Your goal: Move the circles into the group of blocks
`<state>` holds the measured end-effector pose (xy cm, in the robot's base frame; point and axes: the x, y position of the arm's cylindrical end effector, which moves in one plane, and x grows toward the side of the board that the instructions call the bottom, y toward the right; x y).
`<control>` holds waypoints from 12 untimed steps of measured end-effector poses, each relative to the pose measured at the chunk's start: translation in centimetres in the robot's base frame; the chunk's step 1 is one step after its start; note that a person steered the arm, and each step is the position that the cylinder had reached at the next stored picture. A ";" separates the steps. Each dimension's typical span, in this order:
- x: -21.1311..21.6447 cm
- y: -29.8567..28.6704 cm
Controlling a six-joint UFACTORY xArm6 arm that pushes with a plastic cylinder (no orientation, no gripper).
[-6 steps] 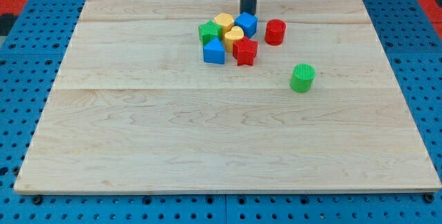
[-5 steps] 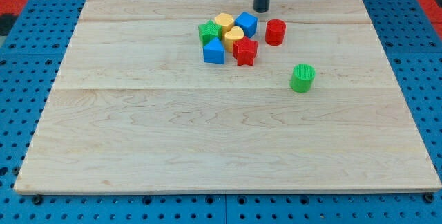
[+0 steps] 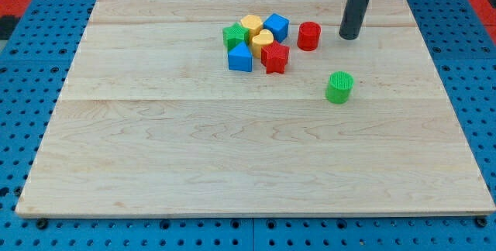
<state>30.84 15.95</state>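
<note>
A red circle block (image 3: 309, 35) stands just right of a tight group of blocks near the view's top middle. A green circle block (image 3: 339, 87) stands apart, lower right of the group. The group holds a green block (image 3: 234, 35), a yellow block (image 3: 250, 25), a blue cube (image 3: 277, 26), a yellow heart-like block (image 3: 262, 42), a blue triangle block (image 3: 240, 57) and a red star (image 3: 275, 57). My tip (image 3: 349, 36) is on the board just right of the red circle, not touching it, and above the green circle.
The wooden board (image 3: 155, 166) lies on a blue pegboard surface (image 3: 23, 127). Red patches show at the view's top corners.
My tip has moved from above the blue cube to the right and slightly down, past the red circle. No block has moved.
</note>
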 end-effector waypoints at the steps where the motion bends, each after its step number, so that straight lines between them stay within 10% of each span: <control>1: 0.1 -2.2; 5: 0.6 -4.5; 10: 16.1 -0.6; 12: 14.6 -4.0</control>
<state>45.47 11.98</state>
